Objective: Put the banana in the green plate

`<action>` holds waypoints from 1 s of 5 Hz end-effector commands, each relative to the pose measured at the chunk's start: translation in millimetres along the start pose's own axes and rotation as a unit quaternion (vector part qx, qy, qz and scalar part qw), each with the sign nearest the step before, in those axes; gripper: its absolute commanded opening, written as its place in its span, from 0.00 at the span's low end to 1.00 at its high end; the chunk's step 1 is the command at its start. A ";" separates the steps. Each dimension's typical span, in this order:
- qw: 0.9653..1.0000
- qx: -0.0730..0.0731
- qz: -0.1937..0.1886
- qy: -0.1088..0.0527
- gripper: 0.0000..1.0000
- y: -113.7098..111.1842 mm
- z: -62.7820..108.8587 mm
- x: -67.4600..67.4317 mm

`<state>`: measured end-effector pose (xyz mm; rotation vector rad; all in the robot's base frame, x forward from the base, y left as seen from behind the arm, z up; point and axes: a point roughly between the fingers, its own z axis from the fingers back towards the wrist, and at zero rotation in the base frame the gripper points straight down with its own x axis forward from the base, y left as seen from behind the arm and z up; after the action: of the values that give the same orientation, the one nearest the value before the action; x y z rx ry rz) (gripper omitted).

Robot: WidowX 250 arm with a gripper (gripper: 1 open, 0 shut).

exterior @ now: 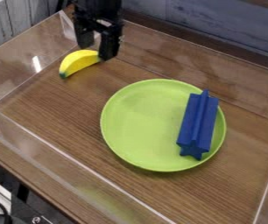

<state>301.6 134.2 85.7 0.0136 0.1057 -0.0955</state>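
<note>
The banana (78, 63) is a short curved yellow toy lying on the wooden table at the upper left. My gripper (98, 48) hangs just above and to the right of it, fingers pointing down and open, with nothing between them. The green plate (143, 122) sits in the middle of the table, right of and nearer than the banana. A long blue ridged block (199, 122) rests on the plate's right side.
Clear plastic walls (19, 66) enclose the table on the left, front and back. A small bottle or container sits behind the back wall, largely hidden by the arm.
</note>
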 end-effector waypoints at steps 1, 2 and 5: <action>0.999 0.020 0.011 -0.027 1.00 24.8 8.4 9.0; 0.999 0.021 0.018 -0.025 1.00 40.8 -3.0 15.4; 0.999 0.017 0.028 -0.015 1.00 60.7 -28.3 25.7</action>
<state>325.2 187.3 35.6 0.0167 0.1225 -0.0470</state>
